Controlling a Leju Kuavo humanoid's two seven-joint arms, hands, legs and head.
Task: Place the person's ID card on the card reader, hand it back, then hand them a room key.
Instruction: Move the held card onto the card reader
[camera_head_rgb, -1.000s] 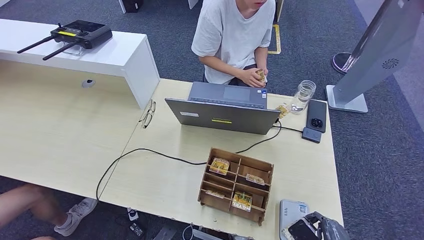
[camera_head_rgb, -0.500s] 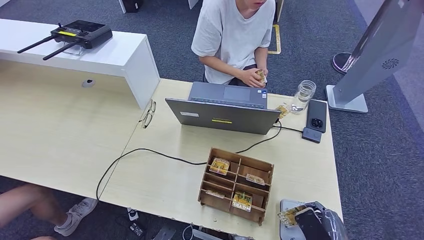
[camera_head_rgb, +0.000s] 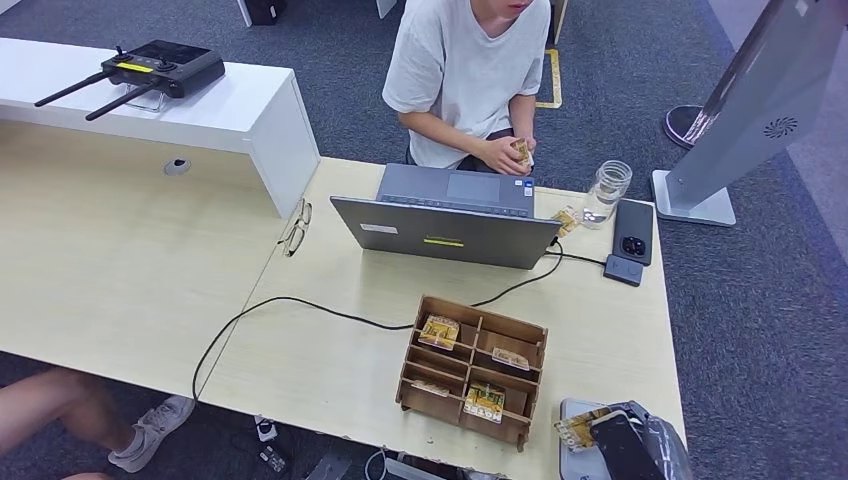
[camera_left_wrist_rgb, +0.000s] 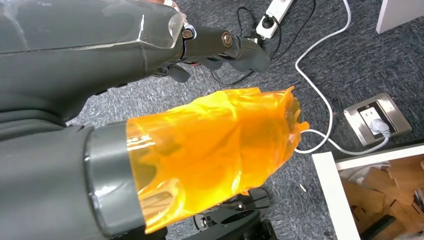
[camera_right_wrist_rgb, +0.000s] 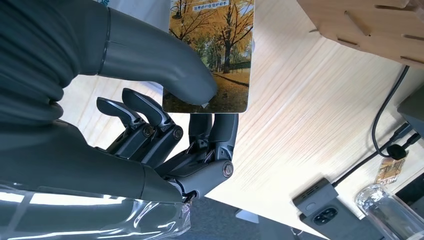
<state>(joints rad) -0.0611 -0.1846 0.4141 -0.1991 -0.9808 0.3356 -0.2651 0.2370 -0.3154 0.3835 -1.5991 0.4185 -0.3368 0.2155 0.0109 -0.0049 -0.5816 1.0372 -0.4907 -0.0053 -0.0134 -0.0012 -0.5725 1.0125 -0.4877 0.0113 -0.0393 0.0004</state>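
Right hand (camera_head_rgb: 628, 447) at the near right corner of the bench (camera_head_rgb: 330, 360), closed on a card (camera_right_wrist_rgb: 212, 55): thick grey thumb presses its printed face, dark fingers (camera_right_wrist_rgb: 150, 122) curl behind it. The card is a flat rounded-corner rectangle, glossy, printed with yellow autumn trees; in the head view it sits just above the pale grey card reader (camera_head_rgb: 572, 415), and contact between the two cannot be told. Left hand (camera_left_wrist_rgb: 220, 47) hangs over grey carpet, dark fingers curled in, holding nothing; an orange translucent film wraps the part nearest the camera. One wooden organizer (camera_head_rgb: 472, 368), slotted plywood with several compartments, just left of the reader; at least four yellow-printed cards lie in it. One grey laptop (camera_head_rgb: 448, 222) farther back, lid towards the robot, with a black cable running left across the pale wood-grain bench. On the far right: one clear glass jar (camera_head_rgb: 606, 192), one dark phone (camera_head_rgb: 634, 230), one small dark box (camera_head_rgb: 623, 269). A person (camera_head_rgb: 465, 75) in a white T-shirt sits beyond the laptop, holding a small card (camera_head_rgb: 521, 151) in both hands.
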